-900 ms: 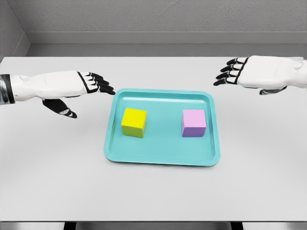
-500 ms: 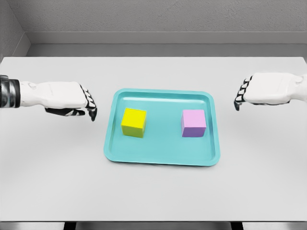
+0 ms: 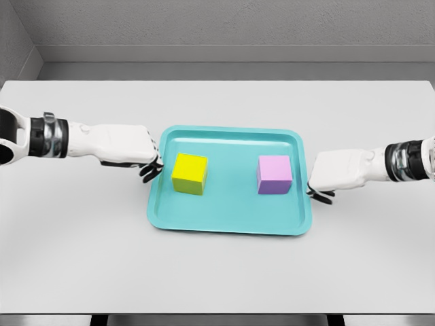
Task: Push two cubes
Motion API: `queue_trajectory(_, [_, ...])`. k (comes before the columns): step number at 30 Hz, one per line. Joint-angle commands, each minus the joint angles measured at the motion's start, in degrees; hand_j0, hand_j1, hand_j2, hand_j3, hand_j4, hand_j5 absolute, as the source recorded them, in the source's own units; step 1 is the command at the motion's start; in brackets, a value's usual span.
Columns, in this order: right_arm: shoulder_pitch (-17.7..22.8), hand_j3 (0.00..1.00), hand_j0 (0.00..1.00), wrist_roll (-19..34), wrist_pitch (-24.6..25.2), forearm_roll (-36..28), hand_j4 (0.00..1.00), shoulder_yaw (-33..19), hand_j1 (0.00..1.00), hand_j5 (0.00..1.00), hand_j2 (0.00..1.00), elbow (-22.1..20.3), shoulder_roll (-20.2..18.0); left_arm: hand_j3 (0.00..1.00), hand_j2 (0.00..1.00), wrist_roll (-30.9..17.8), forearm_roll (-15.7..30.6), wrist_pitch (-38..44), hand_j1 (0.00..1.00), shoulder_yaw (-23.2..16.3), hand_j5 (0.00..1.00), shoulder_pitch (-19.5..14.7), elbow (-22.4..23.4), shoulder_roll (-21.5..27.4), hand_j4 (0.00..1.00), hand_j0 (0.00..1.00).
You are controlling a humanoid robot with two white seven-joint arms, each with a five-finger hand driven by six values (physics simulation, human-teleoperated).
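Note:
A yellow cube [image 3: 189,173] and a pink cube [image 3: 274,174] sit side by side in a teal tray [image 3: 228,217] at the table's middle. My left hand [image 3: 146,163] is at the tray's left rim, fingers curled down, a short gap from the yellow cube. My right hand [image 3: 319,183] is just outside the tray's right rim, fingers curled under the palm, level with the pink cube and apart from it. Neither hand holds anything.
The white table [image 3: 217,272] spreads around the tray, with a grey wall behind and the front edge near the bottom of the view.
Both hands have dropped and moved inward to the tray's left and right rims, and their fingers have curled from spread to shut. The cubes have not moved.

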Motion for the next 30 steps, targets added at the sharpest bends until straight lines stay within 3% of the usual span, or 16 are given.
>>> queue_trajectory(1, [-0.09, 0.13, 0.13, 0.00, 0.11, 0.72, 0.13, 0.22, 0.13, 0.13, 0.13, 3.41, 1.26, 0.16, 0.16, 0.01, 0.14, 0.14, 0.16, -0.26, 0.16, -0.09, -0.02, -0.49, 0.16, 0.16])
queue_trajectory(5, [-0.97, 0.15, 0.15, 0.00, 0.11, 0.72, 0.15, -0.22, 0.15, 0.15, 0.15, 7.54, 3.55, 0.16, 0.16, 0.01, -2.84, 0.14, 0.16, -0.35, 0.16, -0.35, 0.33, -2.51, 0.16, 0.16])
queue_trajectory(12, [-1.93, 0.16, 0.16, 0.00, 0.11, 1.16, 0.16, 0.13, 0.16, 0.16, 0.16, 7.98, 6.89, 0.16, 0.16, 0.01, -4.34, 0.14, 0.16, -1.93, 0.16, -0.44, 0.42, -2.25, 0.16, 0.16])
queue_trajectory(15, [-2.37, 0.16, 0.16, 0.00, 0.11, 1.87, 0.16, -0.05, 0.16, 0.16, 0.16, 10.00, 7.86, 0.17, 0.17, 0.01, -4.51, 0.14, 0.17, -1.93, 0.17, -0.62, 0.51, -1.55, 0.17, 0.17])
queue_trajectory(19, [-2.46, 0.16, 0.16, 0.00, 0.11, 2.04, 0.16, 0.04, 0.16, 0.16, 0.16, 11.67, 9.61, 0.17, 0.17, 0.01, -6.18, 0.14, 0.17, -1.93, 0.17, -2.20, 9.29, -5.67, 0.17, 0.17])
queue_trajectory(22, [-2.37, 0.16, 0.16, 0.00, 0.11, 2.83, 0.16, 0.13, 0.16, 0.16, 0.16, 11.76, 10.23, 0.17, 0.17, 0.01, -6.98, 0.14, 0.17, -1.93, 0.17, -3.25, 12.28, -7.70, 0.17, 0.17])
queue_trajectory(30, [-2.72, 0.16, 0.16, 0.00, 0.11, 3.62, 0.16, 0.31, 0.16, 0.16, 0.16, 11.67, 12.95, 0.17, 0.17, 0.01, -9.44, 0.14, 0.17, -2.02, 0.17, -3.25, 12.11, -8.84, 0.17, 0.17])
